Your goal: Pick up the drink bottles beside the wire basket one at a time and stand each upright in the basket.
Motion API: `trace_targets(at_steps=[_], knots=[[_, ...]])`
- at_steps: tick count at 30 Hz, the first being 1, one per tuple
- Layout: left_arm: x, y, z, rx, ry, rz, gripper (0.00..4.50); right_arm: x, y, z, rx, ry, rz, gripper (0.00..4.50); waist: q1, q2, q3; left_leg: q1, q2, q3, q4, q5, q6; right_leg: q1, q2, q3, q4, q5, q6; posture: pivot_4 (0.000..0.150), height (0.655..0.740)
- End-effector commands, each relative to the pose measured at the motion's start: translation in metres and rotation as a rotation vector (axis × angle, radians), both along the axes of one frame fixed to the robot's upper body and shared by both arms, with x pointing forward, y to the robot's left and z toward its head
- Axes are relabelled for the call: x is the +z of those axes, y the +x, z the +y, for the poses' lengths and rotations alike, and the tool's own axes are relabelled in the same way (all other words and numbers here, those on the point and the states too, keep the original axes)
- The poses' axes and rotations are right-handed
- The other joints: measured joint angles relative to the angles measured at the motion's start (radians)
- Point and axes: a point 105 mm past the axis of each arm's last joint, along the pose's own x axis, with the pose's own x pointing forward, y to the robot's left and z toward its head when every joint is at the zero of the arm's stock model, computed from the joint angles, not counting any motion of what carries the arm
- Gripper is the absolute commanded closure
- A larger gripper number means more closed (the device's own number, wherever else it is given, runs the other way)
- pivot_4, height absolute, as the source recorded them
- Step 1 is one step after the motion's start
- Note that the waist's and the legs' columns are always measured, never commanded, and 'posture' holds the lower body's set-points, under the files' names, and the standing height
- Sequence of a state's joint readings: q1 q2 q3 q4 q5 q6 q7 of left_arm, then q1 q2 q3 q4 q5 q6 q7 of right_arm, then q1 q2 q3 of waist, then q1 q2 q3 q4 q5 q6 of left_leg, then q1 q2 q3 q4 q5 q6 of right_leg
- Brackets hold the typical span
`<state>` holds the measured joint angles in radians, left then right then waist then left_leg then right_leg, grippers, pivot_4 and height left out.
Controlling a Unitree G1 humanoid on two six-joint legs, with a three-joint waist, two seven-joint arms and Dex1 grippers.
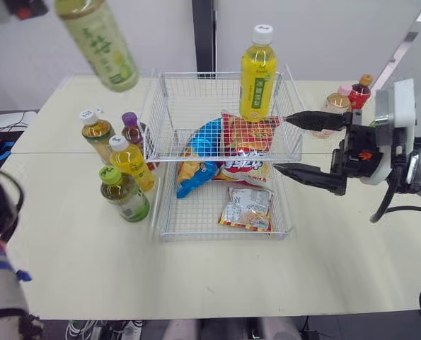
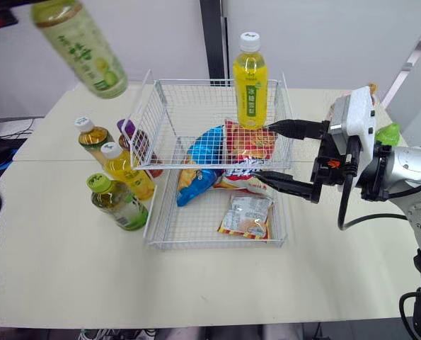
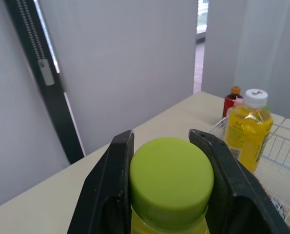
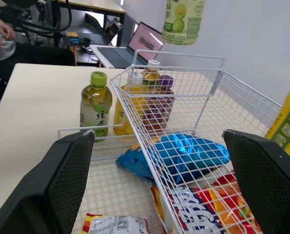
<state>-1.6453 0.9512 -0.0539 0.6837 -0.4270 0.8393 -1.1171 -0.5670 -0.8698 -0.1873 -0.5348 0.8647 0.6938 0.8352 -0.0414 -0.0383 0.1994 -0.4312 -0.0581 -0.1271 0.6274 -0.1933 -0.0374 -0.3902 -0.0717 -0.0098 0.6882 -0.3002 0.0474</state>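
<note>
A pale green tea bottle point(image 1: 100, 42) is held high in the air by the L gripper point(image 3: 162, 141). It is over the far left part of the cream table point(image 1: 76, 262), up and to the left of the white wire basket point(image 1: 217, 152). It is tilted, w/ its bottom end down and toward the basket. In the L wrist view the two black fingers point(image 3: 110, 185) are seen clamped on both sides of its round lime-green cap point(image 3: 171, 180). The R gripper point(image 1: 282, 144) is held just beside the basket's right side, w/ its fingers spread wide, nothing between them, and pointed at the basket. A tall yellow drink bottle w/ a white cap point(image 1: 257, 74) is stood upright in the basket's far right corner. Also laid in the basket are a blue snack bag point(image 1: 199, 159), a red snack bag point(image 1: 247, 145) and a small silvery packet point(image 1: 247, 207). Four more bottles are stood close together on the table just left of the basket: an amber bottle point(image 1: 97, 132), a purple-capped bottle point(image 1: 131, 131), a short yellow bottle point(image 1: 131, 163) and, at the front, a green-capped bottle point(image 1: 124, 193). A pink-capped bottle point(image 1: 335, 105) and a red bottle w/ an orange cap point(image 1: 361, 91) are stood at the table's far right, behind the R gripper.
</note>
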Motion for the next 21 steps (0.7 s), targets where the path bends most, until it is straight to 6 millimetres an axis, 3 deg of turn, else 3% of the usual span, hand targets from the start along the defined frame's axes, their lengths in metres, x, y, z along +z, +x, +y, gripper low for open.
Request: trace_targets(at_steps=[1,5,10,21], knots=[[0.02,-0.008,-0.026,-0.1,0.046,-0.065,3.11,0.011,-0.006,-0.002,-0.022,0.011,-0.063,0.0,-0.005,0.0,0.0,0.0,0.0,0.0,0.0,0.0,0.0,0.0,0.0,0.0,0.0,0.0,0.0,0.15,0.74],[0.018,0.002,-0.062,-0.194,0.076,-0.042,3.11,0.011,-0.005,-0.004,-0.042,0.015,-0.062,0.0,-0.01,0.0,0.0,0.0,0.0,0.0,0.0,0.0,0.0,0.0,0.0,0.0,0.0,0.0,0.0,0.15,0.74],[-0.008,0.026,-0.094,-0.234,0.122,-0.01,3.11,0.013,0.001,-0.01,-0.109,0.035,-0.074,0.0,-0.012,0.0,0.0,0.0,0.0,0.0,0.0,0.0,0.0,-0.001,0.0,0.001,0.001,0.0,-0.001,0.15,0.74],[-0.05,0.059,-0.12,-0.234,0.117,0.028,3.11,0.012,0.002,-0.016,-0.152,0.05,-0.075,0.0,-0.012,0.0,0.0,-0.001,-0.001,0.001,0.001,0.0,0.0,-0.002,-0.001,0.001,0.003,0.001,-0.001,0.15,0.74]])
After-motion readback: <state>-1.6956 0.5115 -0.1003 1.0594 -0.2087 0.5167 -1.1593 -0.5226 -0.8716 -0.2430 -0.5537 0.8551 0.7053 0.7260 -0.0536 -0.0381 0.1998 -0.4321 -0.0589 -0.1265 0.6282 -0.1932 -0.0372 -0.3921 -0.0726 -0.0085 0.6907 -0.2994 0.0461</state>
